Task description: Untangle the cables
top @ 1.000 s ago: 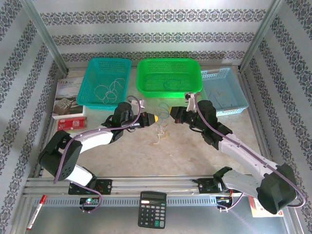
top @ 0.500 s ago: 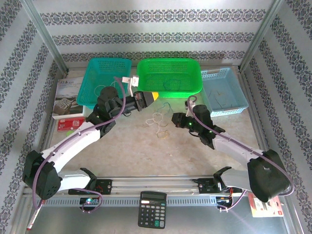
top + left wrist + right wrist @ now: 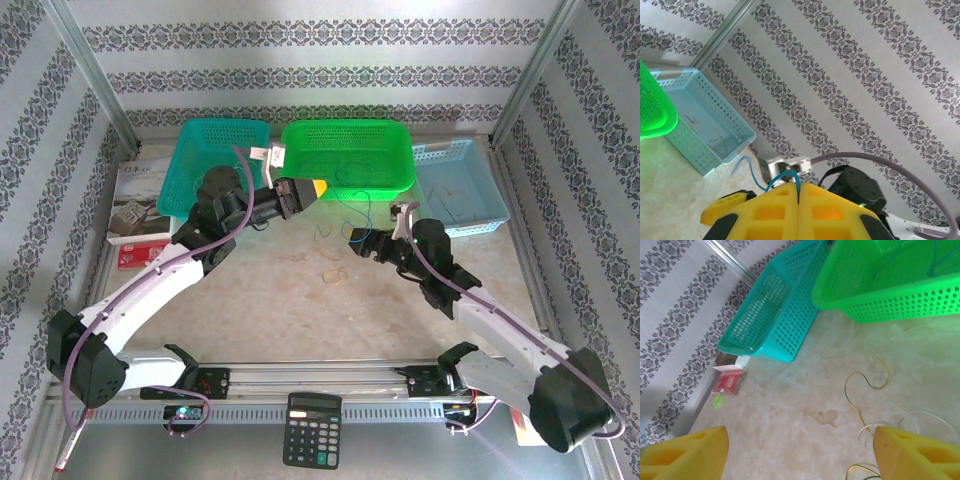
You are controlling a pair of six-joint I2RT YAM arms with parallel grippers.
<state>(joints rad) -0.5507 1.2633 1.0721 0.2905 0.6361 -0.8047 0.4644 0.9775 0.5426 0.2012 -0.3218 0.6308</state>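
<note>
The left end effector (image 3: pixel 305 192) has swung up to the front rim of the green basket (image 3: pixel 385 186), clamped shut on the blue wire (image 3: pixel 786 173). The right end effector (image 3: pixel 357 240) has sprung open and holds nothing. The yellow and whitish cables (image 3: pixel 332 270) lie loose on the worktop (image 3: pixel 250 300) between the arms. The blue wire should go over the rim slowly, so its trailing end drags nothing along.

The pale mottled counter (image 3: pixel 790 440) looked smooth and faintly glossy, like stone. The bright green perforated basket (image 3: pixel 900 295) and the teal perforated basket (image 3: pixel 775 320) were shiny moulded plastic. The left claw (image 3: pixel 798 192) had matt yellow plastic fingers (image 3: pixel 770 212); the thin blue cable (image 3: pixel 785 173) looked smooth-sheathed.
</note>
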